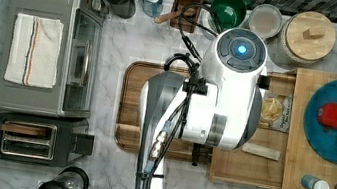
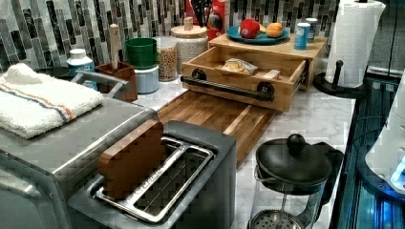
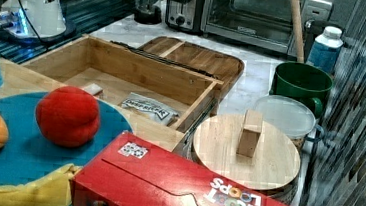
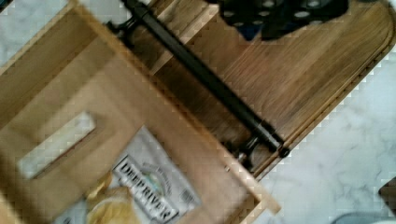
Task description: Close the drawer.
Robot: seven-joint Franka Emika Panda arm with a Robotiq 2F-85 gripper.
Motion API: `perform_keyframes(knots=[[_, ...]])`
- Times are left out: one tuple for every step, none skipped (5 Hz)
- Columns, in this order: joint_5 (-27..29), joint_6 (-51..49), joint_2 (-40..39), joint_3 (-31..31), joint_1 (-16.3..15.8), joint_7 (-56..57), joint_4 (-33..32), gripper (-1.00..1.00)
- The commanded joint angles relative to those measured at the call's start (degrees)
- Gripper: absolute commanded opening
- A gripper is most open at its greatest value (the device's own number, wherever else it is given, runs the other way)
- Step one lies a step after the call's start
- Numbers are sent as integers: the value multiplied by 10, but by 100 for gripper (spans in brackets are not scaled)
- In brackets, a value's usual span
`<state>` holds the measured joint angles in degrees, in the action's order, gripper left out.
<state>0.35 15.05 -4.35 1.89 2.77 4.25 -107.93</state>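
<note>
The drawer stands pulled out of the light wood stand, over the end of the cutting board. Its long black bar handle runs across its front. Inside lie a bag of chips and a small white bar. In the top view the white arm hangs over the drawer and covers part of it. In the wrist view the dark gripper sits above the cutting board, on the outer side of the handle and apart from it, with the drawer's floor beyond.
A blue plate with toy fruit and two small cans sit on the stand's top. Toaster oven, toaster and French press line the counter. Jars, a green cup and a paper towel roll stand near the drawer.
</note>
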Motion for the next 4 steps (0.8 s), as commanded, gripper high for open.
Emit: perform_keyframes(knots=[[51, 2, -27, -31, -12, 93, 14, 100], [78, 14, -31, -45, -27, 111, -2, 100], [54, 62, -13, -65, -40, 126, -53, 100], [59, 81, -5, -78, -39, 164, -84, 100]])
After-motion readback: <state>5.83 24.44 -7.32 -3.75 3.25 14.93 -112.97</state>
